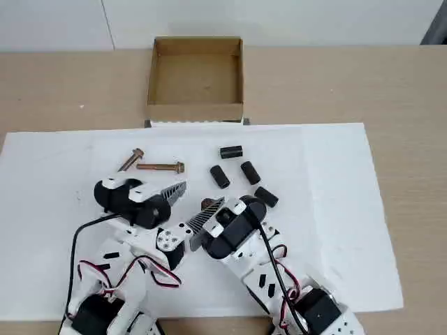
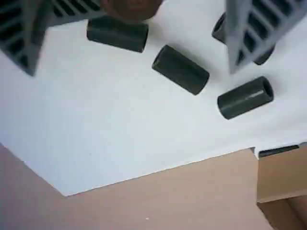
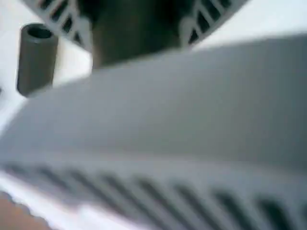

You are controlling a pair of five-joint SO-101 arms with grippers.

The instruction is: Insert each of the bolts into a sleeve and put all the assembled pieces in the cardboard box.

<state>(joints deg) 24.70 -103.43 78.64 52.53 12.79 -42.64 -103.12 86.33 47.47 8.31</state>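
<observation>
We see a tan table [image 1: 405,84] under a white paper sheet [image 1: 335,209], with the cardboard box [image 1: 195,112] at the sheet's far edge. The left pincer [image 1: 179,188] gapes wide near the sheet's middle. The right pincer [image 1: 208,209] looks clamped on a bolt [image 1: 207,203]. Two loose bolts [image 1: 160,167] lie toward the left edge and four sleeves [image 1: 220,176] mid-sheet, well short of its right edge.

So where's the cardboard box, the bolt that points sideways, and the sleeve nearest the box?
cardboard box [image 1: 195,112], high view, on its front wall.
sideways bolt [image 1: 159,167], high view, middle of its shank.
sleeve nearest the box [image 1: 231,151], high view, middle of its side.
</observation>
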